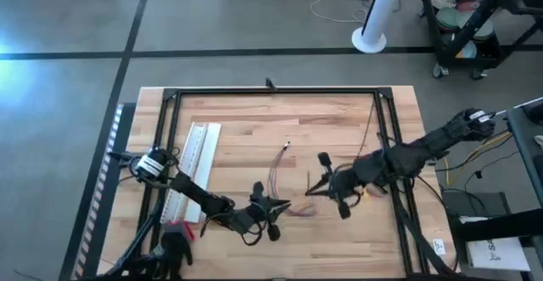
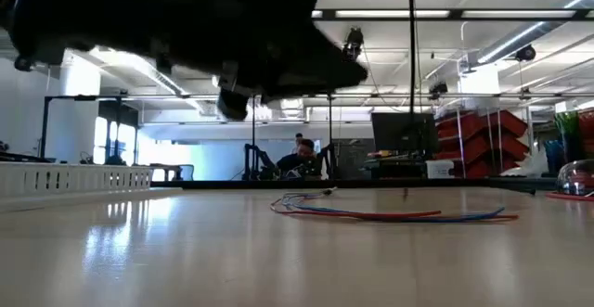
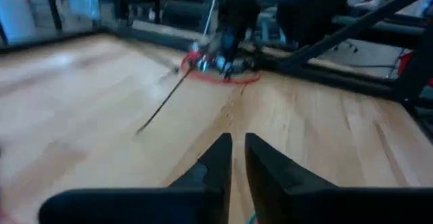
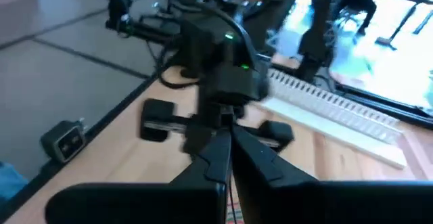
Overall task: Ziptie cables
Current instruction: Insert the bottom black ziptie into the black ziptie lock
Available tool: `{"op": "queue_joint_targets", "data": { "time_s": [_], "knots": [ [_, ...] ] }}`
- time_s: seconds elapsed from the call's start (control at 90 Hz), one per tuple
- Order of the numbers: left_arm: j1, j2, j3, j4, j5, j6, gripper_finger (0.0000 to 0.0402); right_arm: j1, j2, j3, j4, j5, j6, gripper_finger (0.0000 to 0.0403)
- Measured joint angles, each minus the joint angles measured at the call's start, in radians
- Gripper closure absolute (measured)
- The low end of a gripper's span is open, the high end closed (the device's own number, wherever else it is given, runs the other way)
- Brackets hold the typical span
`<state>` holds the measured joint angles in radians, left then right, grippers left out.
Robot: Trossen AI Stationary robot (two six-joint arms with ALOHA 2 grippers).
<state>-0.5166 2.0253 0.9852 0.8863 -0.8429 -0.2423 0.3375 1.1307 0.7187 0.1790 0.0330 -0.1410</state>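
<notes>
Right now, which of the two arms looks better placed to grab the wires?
Probably the left. Its hand sits at the near end of the wires; the right hand is just beside them, holding a thin dark strip.

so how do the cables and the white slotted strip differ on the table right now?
The cables are thin, loose, curving wires of mixed colours near the table's middle, between the two grippers; the white strip is wide, rigid, straight and lies along the left side. The cables fan out at one end, while the strip keeps one even width. Both lie flat on the wood.
</notes>
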Motion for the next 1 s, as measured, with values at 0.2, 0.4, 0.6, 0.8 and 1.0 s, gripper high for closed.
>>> {"op": "queue_joint_targets", "data": {
  "time_s": [0.2, 0.4, 0.6, 0.8, 1.0],
  "knots": [
    [0.071, -0.052, 0.003, -0.003, -0.033, 0.152, 0.031, -0.031, -0.032, -0.049, 0.046, 0.048, 0.006, 0.0403],
    [0.149, -0.101, 0.002, -0.005, 0.107, 0.21, 0.0263, -0.028, -0.04, -0.076, 0.112, 0.072, -0.005, 0.0403],
    [0.195, -0.149, 0.002, -0.012, 0.234, 0.272, 0.0235, -0.028, -0.047, -0.104, 0.192, 0.098, -0.063, 0.0403],
    [0.222, -0.166, 0.002, -0.012, 0.27, 0.308, 0.0227, -0.029, -0.037, -0.148, 0.274, 0.104, -0.083, 0.0403],
    [0.264, -0.168, 0.002, -0.013, 0.356, 0.309, 0.024, -0.048, -0.007, -0.172, 0.354, 0.132, -0.088, 0.0403]
  ]
}}
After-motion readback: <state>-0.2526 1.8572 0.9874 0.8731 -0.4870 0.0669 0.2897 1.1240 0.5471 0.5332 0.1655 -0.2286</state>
